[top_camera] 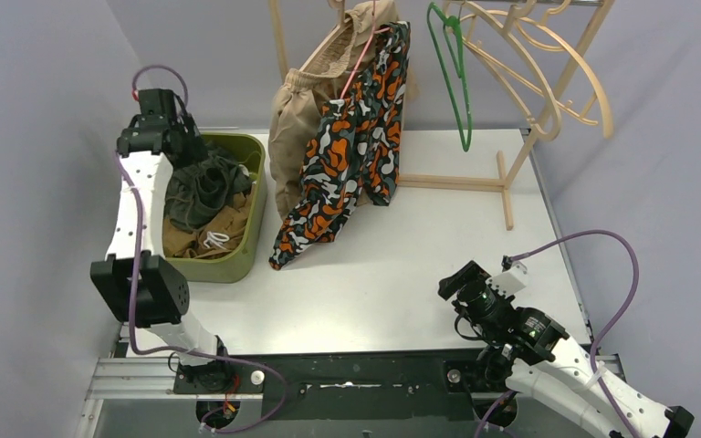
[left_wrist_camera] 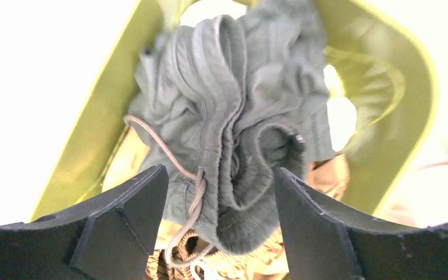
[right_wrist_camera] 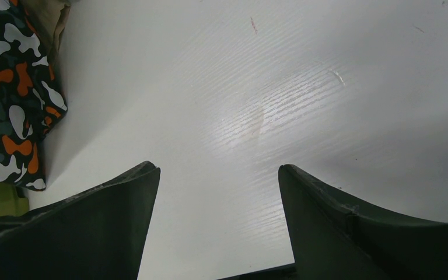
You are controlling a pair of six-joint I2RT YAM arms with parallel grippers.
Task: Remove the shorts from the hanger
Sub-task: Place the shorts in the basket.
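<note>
Step, seemingly release: olive shorts [left_wrist_camera: 239,105] in bin [top_camera: 224,271], left fingers [left_wrist_camera: 122,221] wide above it | right fingers [right_wrist_camera: 93,233] wide, empty | next, likely: grip camouflage shorts [top_camera: 351,155] hanging right of bin, pull off hanger [top_camera: 358,66].

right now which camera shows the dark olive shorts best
Left wrist: the dark olive shorts fill the frame, crumpled in the green bin, close and detailed. Top external shows them small in the bin. Right wrist shows camouflage shorts and table.
</note>
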